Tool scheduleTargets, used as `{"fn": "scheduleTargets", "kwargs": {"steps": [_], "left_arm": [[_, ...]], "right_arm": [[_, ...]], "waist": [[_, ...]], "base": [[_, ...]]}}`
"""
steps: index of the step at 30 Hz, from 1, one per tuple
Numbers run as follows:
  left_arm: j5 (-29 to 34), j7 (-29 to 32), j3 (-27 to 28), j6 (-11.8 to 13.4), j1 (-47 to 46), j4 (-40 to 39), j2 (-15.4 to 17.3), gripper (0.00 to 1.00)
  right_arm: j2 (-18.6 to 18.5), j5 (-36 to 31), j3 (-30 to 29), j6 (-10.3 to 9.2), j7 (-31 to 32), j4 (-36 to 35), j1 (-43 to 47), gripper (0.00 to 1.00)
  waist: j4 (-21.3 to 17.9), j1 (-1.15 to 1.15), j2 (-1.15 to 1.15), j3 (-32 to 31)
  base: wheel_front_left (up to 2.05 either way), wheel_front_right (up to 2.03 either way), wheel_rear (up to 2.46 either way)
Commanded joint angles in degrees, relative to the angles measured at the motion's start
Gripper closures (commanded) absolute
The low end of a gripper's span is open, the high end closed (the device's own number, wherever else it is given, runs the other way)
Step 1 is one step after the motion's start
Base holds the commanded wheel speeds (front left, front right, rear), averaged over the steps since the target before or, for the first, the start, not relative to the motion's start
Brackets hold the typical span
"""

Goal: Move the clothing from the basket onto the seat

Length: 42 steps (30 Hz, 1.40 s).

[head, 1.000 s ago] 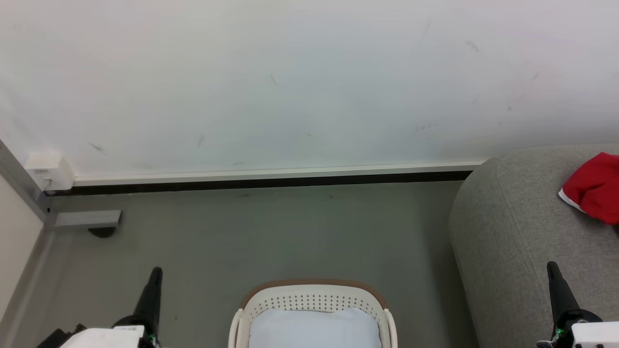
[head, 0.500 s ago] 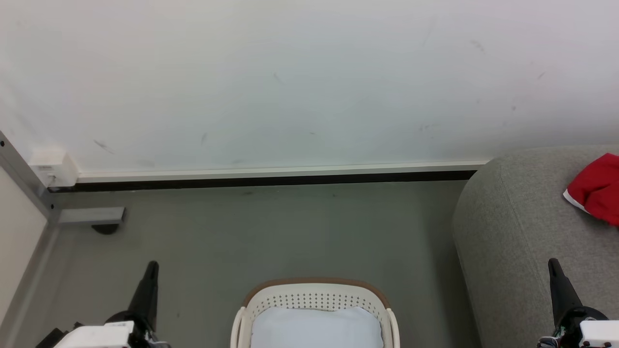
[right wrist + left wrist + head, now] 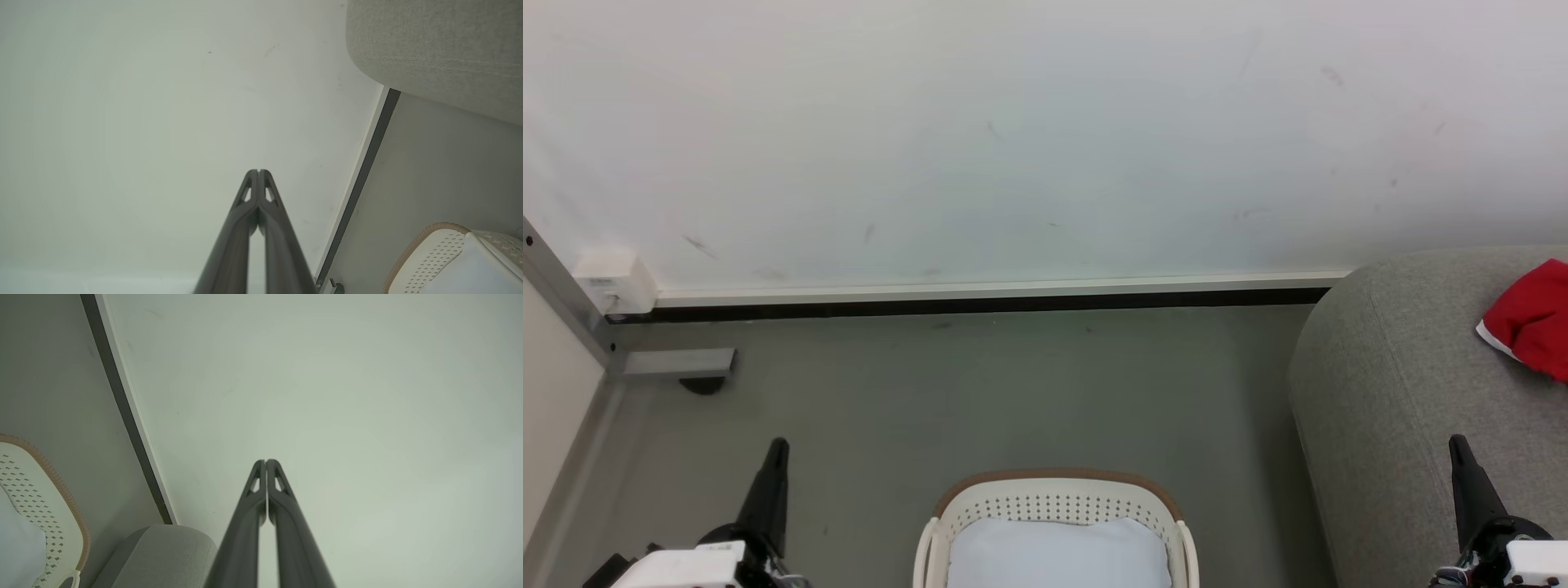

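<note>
The cream basket (image 3: 1054, 494) with its brown rim stands on the floor at the bottom centre, with white fabric (image 3: 1054, 551) lying inside. A red garment with white trim (image 3: 1531, 317) rests on the grey seat (image 3: 1388, 392) at the right edge. My left gripper (image 3: 776, 447) is shut and points up, left of the basket and apart from it. Over the seat's front part my right gripper (image 3: 1458, 445) is shut with nothing in it. In the left wrist view the left gripper (image 3: 265, 461) faces the wall, basket (image 3: 49, 486) at lower left. The right gripper (image 3: 258, 171) also faces the wall, basket (image 3: 429, 249) at lower right.
A white wall with a dark baseboard (image 3: 980, 306) runs across behind the basket. A metal frame post and bracket (image 3: 674, 362) with a white box (image 3: 609, 282) sit at the left. Grey floor (image 3: 1013, 392) lies between basket and wall.
The whole head picture has shifted slightly right, so the camera has turned. The left gripper has shifted a little left and up against the basket; basket, seat and garment lie as before.
</note>
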Motion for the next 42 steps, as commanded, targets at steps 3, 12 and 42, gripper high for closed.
{"fn": "scheduleTargets", "kwargs": {"steps": [3, 12, 42], "left_arm": [[-0.8, 0.21, 0.15, -0.11, -0.52, -0.16, 0.1, 1.0], [-0.81, 0.21, 0.15, -0.11, -0.52, -0.16, 0.11, 1.0], [-0.82, 0.2, 0.13, -0.11, -0.51, -0.17, 0.11, 1.0]], "right_arm": [[-0.4, 0.08, -0.19, -0.12, 0.18, -0.3, -0.67, 1.0], [-0.39, 0.09, -0.19, -0.12, 0.18, -0.3, -0.67, 1.0], [-0.39, 0.09, -0.18, -0.12, 0.17, -0.3, -0.67, 1.0]], "waist": [[-0.01, 0.0, 0.0, 0.0], [-0.01, 0.0, 0.0, 0.0], [-0.01, 0.0, 0.0, 0.0]], "base": [[0.0, 0.0, 0.0], [0.0, 0.0, 0.0], [0.0, 0.0, 0.0]]}}
